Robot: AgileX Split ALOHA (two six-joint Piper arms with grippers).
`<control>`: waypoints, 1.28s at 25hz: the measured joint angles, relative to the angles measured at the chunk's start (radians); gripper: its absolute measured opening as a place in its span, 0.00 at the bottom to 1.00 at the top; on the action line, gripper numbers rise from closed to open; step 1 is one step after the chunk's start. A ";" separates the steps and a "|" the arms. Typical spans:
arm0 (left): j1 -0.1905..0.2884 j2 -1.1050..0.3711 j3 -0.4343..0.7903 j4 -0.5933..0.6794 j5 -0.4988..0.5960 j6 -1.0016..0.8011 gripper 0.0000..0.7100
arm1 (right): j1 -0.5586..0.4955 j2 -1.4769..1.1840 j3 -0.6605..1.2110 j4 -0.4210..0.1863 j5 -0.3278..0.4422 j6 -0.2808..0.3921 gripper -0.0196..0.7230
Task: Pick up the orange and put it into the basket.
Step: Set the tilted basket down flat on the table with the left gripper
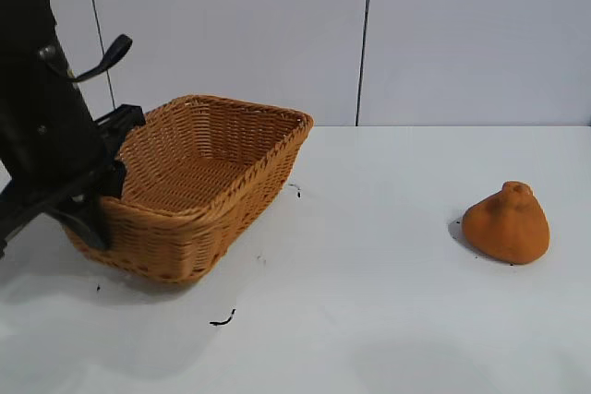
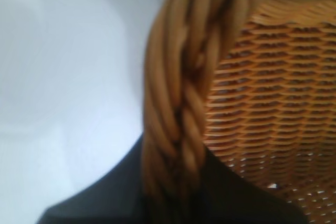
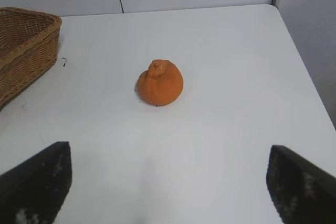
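Observation:
The orange point(image 1: 506, 223) sits alone on the white table at the right, neck up. It also shows in the right wrist view point(image 3: 160, 83), well ahead of my right gripper point(image 3: 168, 182), which is open wide and empty above the table. The right gripper is out of the exterior view. The wicker basket point(image 1: 242, 103) stands at the left. My left gripper point(image 1: 97, 196) is shut on the basket's near-left rim. In the left wrist view the braided rim point(image 2: 178, 103) runs between the dark fingers point(image 2: 105, 198). The basket's corner shows in the right wrist view point(image 3: 26, 45).
A small black mark point(image 1: 222, 320) lies on the table in front of the basket. The table's far right edge point(image 3: 307, 77) runs past the orange, with a grey wall behind. Open tabletop lies between the basket and the orange.

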 joint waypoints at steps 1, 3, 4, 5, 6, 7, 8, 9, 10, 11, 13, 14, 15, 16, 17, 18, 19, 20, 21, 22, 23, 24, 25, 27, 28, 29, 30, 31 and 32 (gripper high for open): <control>0.013 0.014 -0.029 -0.013 0.021 0.094 0.13 | 0.000 0.000 0.000 0.000 0.000 0.000 0.96; 0.038 0.053 -0.088 -0.029 0.091 0.262 0.13 | 0.000 0.000 0.000 0.001 0.000 0.000 0.96; 0.047 0.072 -0.121 -0.029 0.128 0.349 0.13 | 0.000 0.000 0.000 0.002 0.000 0.000 0.96; 0.053 0.096 -0.154 -0.029 0.158 0.429 0.13 | 0.000 0.000 0.000 0.003 0.000 0.000 0.96; 0.057 0.118 -0.181 -0.029 0.192 0.490 0.13 | 0.000 0.000 0.000 0.003 0.000 0.000 0.96; 0.059 0.135 -0.211 -0.027 0.222 0.558 0.13 | 0.000 0.000 0.000 0.004 0.000 0.000 0.96; 0.059 0.154 -0.239 -0.027 0.245 0.620 0.13 | 0.000 0.000 0.000 0.004 0.000 0.000 0.96; 0.059 0.171 -0.261 -0.027 0.268 0.675 0.13 | 0.000 0.000 0.000 0.004 0.000 0.000 0.96; 0.059 0.171 -0.261 -0.027 0.268 0.675 0.13 | 0.000 0.000 0.000 0.004 0.000 0.000 0.96; 0.059 0.194 -0.299 -0.036 0.304 0.759 0.13 | 0.000 0.000 0.000 0.004 0.000 0.000 0.96; 0.059 0.210 -0.312 -0.051 0.318 0.814 0.13 | 0.000 0.000 0.000 0.004 0.000 0.000 0.96; 0.059 0.217 -0.312 -0.058 0.319 0.835 0.13 | 0.000 0.000 0.000 0.004 0.000 0.000 0.96; 0.059 0.224 -0.312 -0.062 0.319 0.848 0.13 | 0.000 0.000 0.000 0.004 0.000 0.000 0.96; 0.059 0.230 -0.312 -0.066 0.319 0.856 0.13 | 0.000 0.000 0.000 0.004 0.001 0.000 0.96; 0.059 0.240 -0.312 -0.068 0.317 0.858 0.13 | 0.000 0.000 0.000 0.004 0.002 0.000 0.96; 0.059 0.250 -0.312 -0.070 0.314 0.861 0.13 | 0.000 0.000 0.000 0.004 0.002 0.000 0.96; 0.059 0.261 -0.312 -0.072 0.312 0.863 0.13 | 0.000 0.000 0.000 0.004 0.002 0.000 0.96; 0.059 0.274 -0.312 -0.077 0.305 0.863 0.13 | 0.000 0.000 0.000 0.004 0.002 0.000 0.96; 0.059 0.286 -0.312 -0.081 0.296 0.863 0.13 | 0.000 0.000 0.000 0.004 0.002 0.000 0.96; 0.059 0.296 -0.312 -0.083 0.289 0.863 0.13 | 0.000 0.000 0.000 0.004 0.002 0.000 0.96; 0.059 0.306 -0.312 -0.085 0.281 0.863 0.13 | 0.000 0.000 0.000 0.004 0.002 0.000 0.96; 0.059 0.314 -0.311 -0.084 0.270 0.863 0.13 | 0.000 0.000 0.000 0.004 0.002 0.000 0.96; 0.059 0.320 -0.305 -0.084 0.258 0.863 0.13 | 0.000 0.000 0.000 0.004 0.002 0.000 0.96; 0.059 0.324 -0.298 -0.084 0.246 0.864 0.13 | 0.000 0.000 0.000 0.004 0.002 0.000 0.96; 0.059 0.327 -0.290 -0.087 0.232 0.865 0.13 | 0.000 0.000 0.000 0.004 0.002 0.000 0.96; 0.059 0.329 -0.278 -0.088 0.219 0.865 0.13 | 0.000 0.000 0.000 0.004 0.002 0.000 0.96; 0.059 0.329 -0.259 -0.092 0.203 0.866 0.13 | 0.000 0.000 0.000 0.004 0.002 0.000 0.96; 0.059 0.329 -0.256 -0.092 0.200 0.866 0.14 | 0.000 0.000 0.000 0.004 0.002 0.000 0.96; 0.059 0.328 -0.254 -0.093 0.197 0.866 0.17 | 0.000 0.000 0.000 0.004 0.002 0.000 0.96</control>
